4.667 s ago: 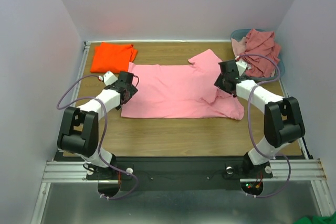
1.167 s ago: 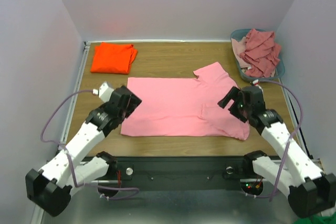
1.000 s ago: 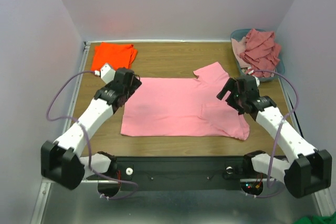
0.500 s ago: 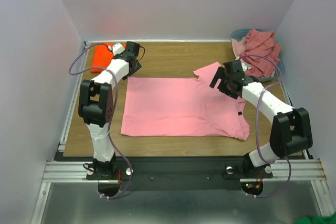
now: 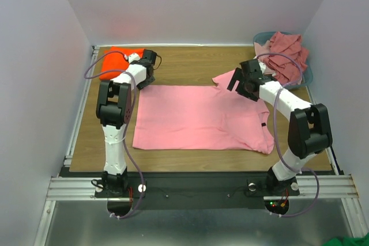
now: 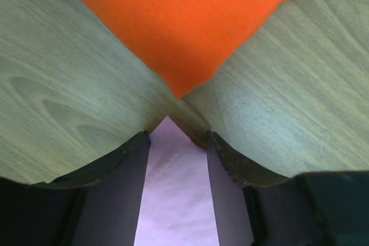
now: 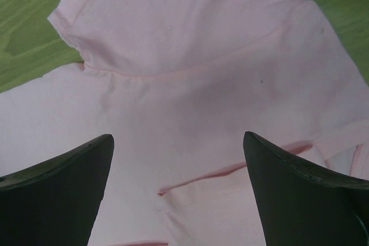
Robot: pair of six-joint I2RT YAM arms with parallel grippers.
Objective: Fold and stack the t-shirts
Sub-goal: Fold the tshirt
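A light pink t-shirt (image 5: 196, 116) lies spread flat on the wooden table (image 5: 184, 64), with a small dark label (image 5: 263, 125) at its right edge. My left gripper (image 5: 144, 82) sits low at the shirt's far left corner. In the left wrist view that pink corner (image 6: 176, 188) lies in the narrow gap of the left gripper (image 6: 177, 136), which stands open. An orange-red shirt (image 5: 112, 64) lies folded just beyond it, its corner (image 6: 190, 21) close ahead. My right gripper (image 5: 237, 82) hovers wide open over the far right sleeve (image 7: 190, 56), the gripper (image 7: 177, 142) holding nothing.
A grey-blue tub (image 5: 260, 36) at the back right corner holds a heap of dusty rose shirts (image 5: 285, 53), close behind the right arm. White walls enclose the table on three sides.
The left gripper came down from beside the orange shirt to the pink shirt's far left corner. The right gripper moved a little farther back over the sleeve.
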